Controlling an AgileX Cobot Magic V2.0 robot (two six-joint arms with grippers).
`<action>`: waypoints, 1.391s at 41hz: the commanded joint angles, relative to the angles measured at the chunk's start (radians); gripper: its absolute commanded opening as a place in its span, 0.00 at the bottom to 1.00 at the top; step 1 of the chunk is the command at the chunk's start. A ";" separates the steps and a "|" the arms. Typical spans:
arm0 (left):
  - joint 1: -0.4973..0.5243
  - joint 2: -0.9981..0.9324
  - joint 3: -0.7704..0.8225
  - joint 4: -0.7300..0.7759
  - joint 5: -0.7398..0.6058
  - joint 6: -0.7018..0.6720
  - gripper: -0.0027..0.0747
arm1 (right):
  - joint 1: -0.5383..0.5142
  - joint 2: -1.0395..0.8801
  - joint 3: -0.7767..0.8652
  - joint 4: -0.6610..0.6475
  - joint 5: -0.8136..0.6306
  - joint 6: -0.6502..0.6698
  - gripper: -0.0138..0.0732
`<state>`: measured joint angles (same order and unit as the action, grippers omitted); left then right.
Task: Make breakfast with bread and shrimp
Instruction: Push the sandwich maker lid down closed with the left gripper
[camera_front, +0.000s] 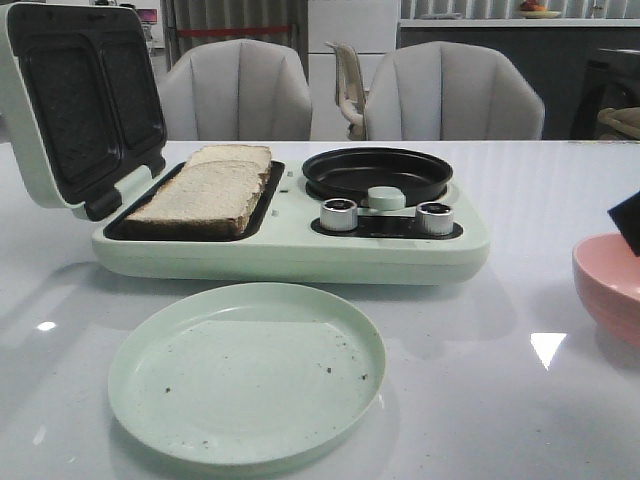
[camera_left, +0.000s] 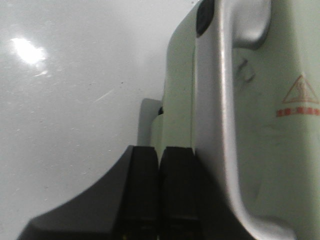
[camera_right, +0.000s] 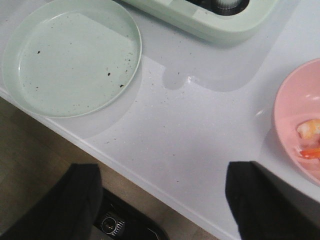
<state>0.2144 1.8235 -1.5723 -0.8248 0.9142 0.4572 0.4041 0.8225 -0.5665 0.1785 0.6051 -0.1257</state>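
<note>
- Two slices of bread (camera_front: 205, 190) lying flat in the open sandwich tray of the breakfast maker (camera_front: 290, 245), lid (camera_front: 80, 100) raised; nothing yet in the round pan (camera_front: 378, 175).
- One shrimp (camera_right: 311, 152), orange-red, in the pink bowl (camera_right: 290, 115), beside a paler piece too blurred to name; sits just beyond the right gripper (camera_right: 160, 200), off toward one fingertip.
- Right gripper's fingers (camera_right: 75, 200) wide apart and empty, hanging over the table edge, with bare tabletop (camera_right: 190, 140) between them and the appliance.
- Left gripper (camera_left: 159, 190) closed on something, most likely the lid's silver handle; right beside the fingers, the lid's pale outer shell.
- Judged step: bread loaded, lid closing under way; no food on the plate (camera_front: 245, 375) so far, only dark crumbs.
- Next move probably calls for swinging the right fingers across over the bowl, dropping them around the small shrimp and pinching gently; a small, likely slippery target against a curved wall.
- Count: two bread slices, one shrimp sure, one plate, one bowl, one appliance with two knobs (camera_front: 338, 214), three chairs (camera_front: 240, 90) behind.
</note>
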 joint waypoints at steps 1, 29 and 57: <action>-0.005 -0.054 -0.037 -0.125 0.007 0.038 0.16 | -0.002 -0.011 -0.029 0.006 -0.067 -0.003 0.86; -0.278 -0.155 0.032 0.046 -0.039 0.092 0.16 | -0.002 -0.011 -0.029 0.006 -0.067 -0.003 0.86; -0.623 -0.611 0.524 0.326 -0.190 0.103 0.17 | -0.002 -0.011 -0.029 0.006 -0.067 -0.003 0.86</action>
<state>-0.3689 1.2924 -1.0605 -0.5137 0.7750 0.5624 0.4041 0.8225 -0.5665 0.1803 0.6051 -0.1257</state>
